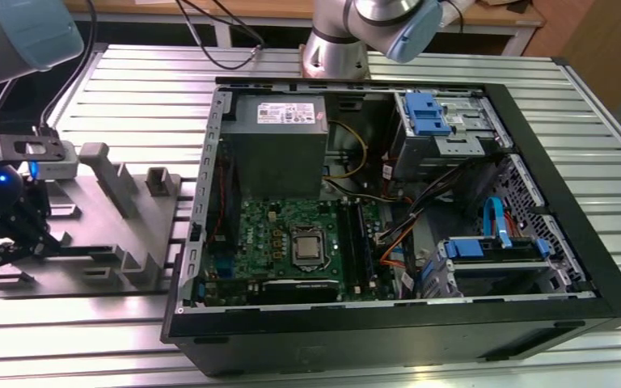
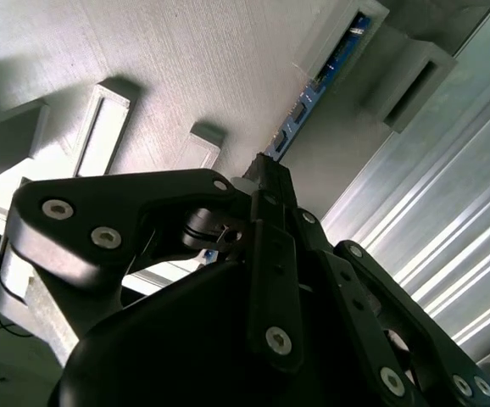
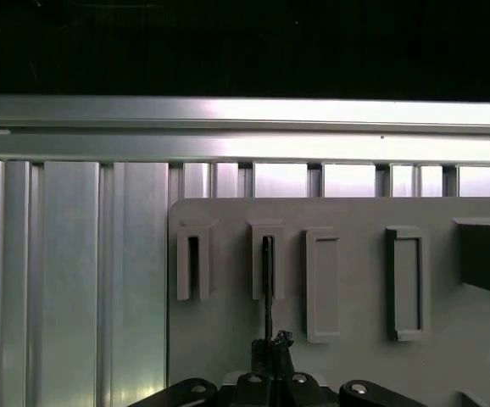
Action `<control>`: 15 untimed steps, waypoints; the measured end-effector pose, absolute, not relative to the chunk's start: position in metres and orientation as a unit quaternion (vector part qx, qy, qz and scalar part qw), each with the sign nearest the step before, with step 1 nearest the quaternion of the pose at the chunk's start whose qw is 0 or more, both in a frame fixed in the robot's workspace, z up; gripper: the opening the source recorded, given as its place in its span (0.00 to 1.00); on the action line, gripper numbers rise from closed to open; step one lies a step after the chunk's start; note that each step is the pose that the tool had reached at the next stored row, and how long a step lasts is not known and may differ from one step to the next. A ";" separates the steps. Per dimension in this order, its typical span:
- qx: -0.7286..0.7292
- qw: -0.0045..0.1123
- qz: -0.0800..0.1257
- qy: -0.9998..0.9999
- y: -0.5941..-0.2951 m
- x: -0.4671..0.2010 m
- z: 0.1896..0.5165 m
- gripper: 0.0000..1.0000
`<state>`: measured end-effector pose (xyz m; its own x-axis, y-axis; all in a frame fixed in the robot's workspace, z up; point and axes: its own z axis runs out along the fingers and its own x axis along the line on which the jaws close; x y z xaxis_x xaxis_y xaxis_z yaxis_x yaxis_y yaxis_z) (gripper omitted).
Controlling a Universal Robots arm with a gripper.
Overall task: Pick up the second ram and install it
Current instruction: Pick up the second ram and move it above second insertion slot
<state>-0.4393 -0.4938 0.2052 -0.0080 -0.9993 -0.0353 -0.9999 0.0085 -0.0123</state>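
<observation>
While the gripper [image 1: 10,242] hung over the grey holder [image 1: 84,212] in the exterior view, an open case [image 1: 397,339] lay just beside the holder. Closer in, the second wrist view showed the ram [image 2: 317,85] as a blue strip standing on edge in a holder slot [image 2: 355,34]. In the first wrist view the ram [image 3: 267,280] was a thin dark line. The jaws pinched its near end.

Slot blocks [image 3: 322,284] flank ram [image 3: 267,280], cables [image 1: 440,190] crowd case [image 1: 585,242]
</observation>
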 end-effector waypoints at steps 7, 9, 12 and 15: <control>-0.704 0.017 0.008 0.710 -0.494 -0.439 0.206 0.11; -0.704 0.017 0.008 0.710 -0.494 -0.439 0.206 0.11; -0.704 0.017 0.008 0.710 -0.494 -0.439 0.207 0.11; -0.704 0.017 0.008 0.710 -0.494 -0.439 0.207 0.11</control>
